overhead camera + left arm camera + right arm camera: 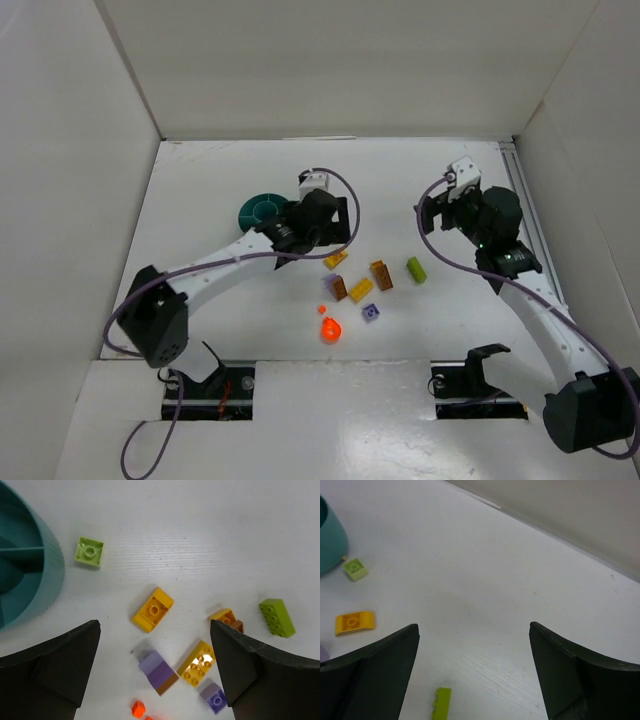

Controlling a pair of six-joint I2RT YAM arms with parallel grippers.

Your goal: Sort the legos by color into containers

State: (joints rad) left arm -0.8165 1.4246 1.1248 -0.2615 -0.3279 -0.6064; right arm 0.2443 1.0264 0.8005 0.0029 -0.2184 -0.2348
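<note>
Left gripper (154,625) is hovering with fingers spread wide and nothing between them, over the scattered bricks (360,290). The right gripper (473,627) is gaping just as empty farther right.

By my reading, sorting is not yet getting under way. The teal dish (47,575), sitting far and left of the pile, is showing only bare compartments, though only part of it is in view. Every brick in sight is lying loose on the white table (450,180): a lime square (90,552) nearest the dish, a yellow brick (153,609), a long lime brick (277,617), a purple-and-brown stack (158,672) and an orange-red bit (138,708).

All are looking like glossy hard plastic, boxy with round studs. The dish is appearing smooth, round and low-walled, with thin dividers.
</note>
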